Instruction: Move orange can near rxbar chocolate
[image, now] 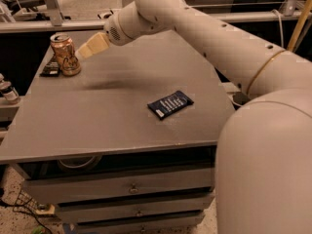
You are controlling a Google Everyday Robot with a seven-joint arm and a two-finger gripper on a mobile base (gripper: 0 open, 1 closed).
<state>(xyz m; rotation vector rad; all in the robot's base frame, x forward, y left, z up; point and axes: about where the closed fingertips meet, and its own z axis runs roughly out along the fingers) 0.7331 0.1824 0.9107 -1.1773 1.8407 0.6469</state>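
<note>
Hovering gripper (90, 46) just right of the orange can (65, 54), with nothing in its hold that I can see.

From my seat the gripper hangs above the grey table (112, 130), its tip aimed at the upper half of the orange can and apart from it by only a sliver. I cannot tell how far it is open. The orange can stands upright on the table, free of the gripper. The rxbar chocolate (50, 69) lies flat just left of the can's foot, partly behind it; I cannot tell whether they touch. A navy-blue bar (170, 104) lies well to the right of the can and nearer the camera. My arm (219, 38) runs off to the can's right.
</note>
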